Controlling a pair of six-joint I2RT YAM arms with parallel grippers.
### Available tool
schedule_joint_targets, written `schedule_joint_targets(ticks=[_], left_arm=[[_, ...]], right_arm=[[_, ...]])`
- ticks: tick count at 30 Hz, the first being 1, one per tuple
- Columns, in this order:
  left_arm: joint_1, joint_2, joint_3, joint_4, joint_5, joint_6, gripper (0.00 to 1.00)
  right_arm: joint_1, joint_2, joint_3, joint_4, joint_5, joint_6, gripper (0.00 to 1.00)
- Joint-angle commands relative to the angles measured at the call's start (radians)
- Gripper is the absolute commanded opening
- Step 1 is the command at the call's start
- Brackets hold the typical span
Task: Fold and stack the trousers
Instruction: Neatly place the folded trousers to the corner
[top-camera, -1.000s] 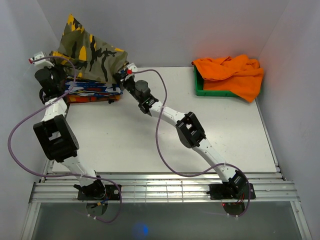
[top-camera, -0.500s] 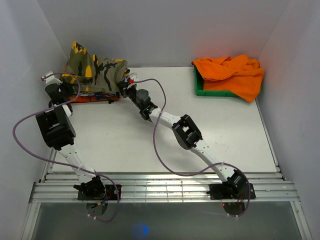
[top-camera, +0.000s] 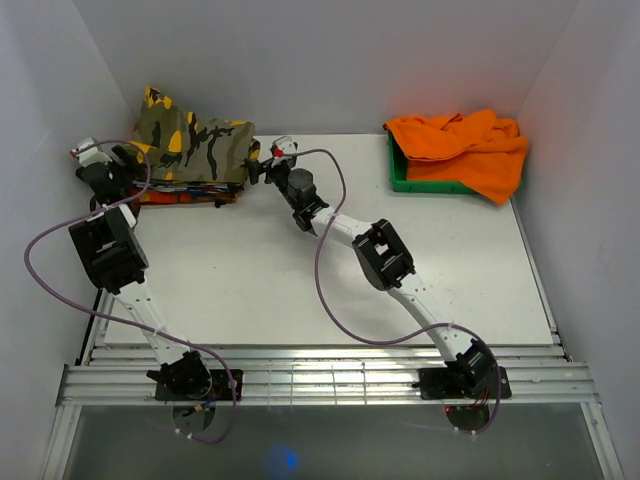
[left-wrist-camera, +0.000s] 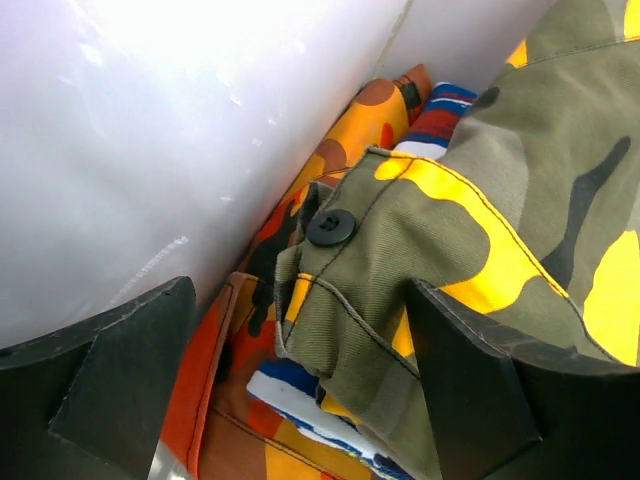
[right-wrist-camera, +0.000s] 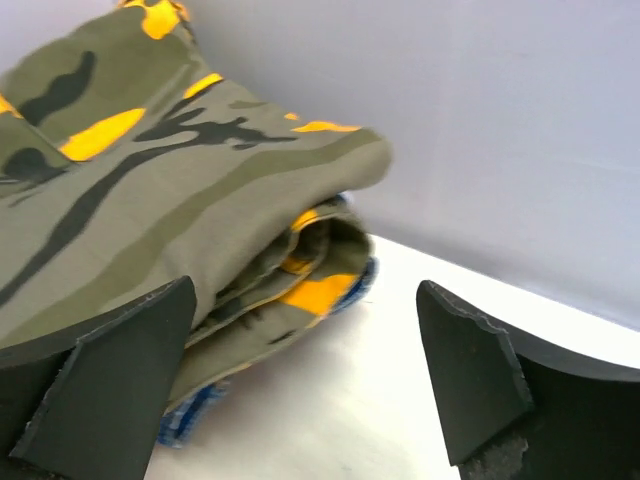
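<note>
The camouflage trousers (top-camera: 195, 140) lie folded on top of a stack at the table's back left corner. My left gripper (top-camera: 125, 160) is at the stack's left end, against the side wall. In the left wrist view it (left-wrist-camera: 300, 400) stands open, and the trousers' (left-wrist-camera: 520, 200) waistband corner with a black button (left-wrist-camera: 330, 225) lies loose between the fingers. My right gripper (top-camera: 257, 166) is at the stack's right end. It (right-wrist-camera: 300, 390) is open too, with the folded edge of the trousers (right-wrist-camera: 150, 200) beside its left finger (right-wrist-camera: 100, 390) and bare table under the gap.
Under the trousers lies a blue-white-red patterned folded garment (top-camera: 185, 192), over an orange-printed one (left-wrist-camera: 340, 140). A green bin (top-camera: 400, 180) draped with an orange cloth (top-camera: 465, 145) stands at the back right. White walls close in the table (top-camera: 300, 280) on three sides.
Both grippers lowered the trousers onto the stack, then opened and let them go. The right gripper has drawn back a little to the right.
</note>
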Motion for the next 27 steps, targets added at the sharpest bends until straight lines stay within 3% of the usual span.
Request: schedule_joint_targets(ticks=[1,4,13,16,19,20,21,23,27], left_arm=[[0.023,-0.118,0.041,-0.041,-0.081,0.017,0.98],[0.023,-0.193,0.05,-0.145,-0.104,0.031,0.98],[0.023,-0.494,0.004,-0.588,-0.049,0.226,0.98],[0.024,-0.629,-0.018,-0.766,0.069,0.339,0.98],[0.024,-0.762,-0.033,-0.916,0.273,0.444,0.98],[0.023,-0.778,-0.016,-1.047,0.413,0.463,0.98],[0.008,-0.775,0.048,-1.126,0.466,0.482,0.98],[-0.044,-0.755,0.108,-1.301,0.478,0.48,0.98],[-0.295,-0.752,0.088,-1.375,0.383,0.442,0.98]], right_arm=[[-0.032,-0.188,-0.085,0.1,0.022,-0.085,0.95],[-0.06,-0.335,-0.252,0.123,0.01,-0.116,0.9],[-0.146,-0.847,-0.714,0.031,-0.081,-0.235,0.9],[-0.175,-1.042,-0.874,-0.11,-0.069,-0.286,0.9],[-0.225,-1.222,-0.969,-0.346,-0.091,-0.306,0.9],[-0.262,-1.3,-1.001,-0.485,-0.114,-0.299,0.9],[-0.287,-1.34,-1.018,-0.548,-0.13,-0.297,0.9],[-0.354,-1.438,-1.046,-0.68,-0.173,-0.297,0.9],[-0.466,-1.575,-1.174,-0.996,-0.233,-0.33,0.9]])
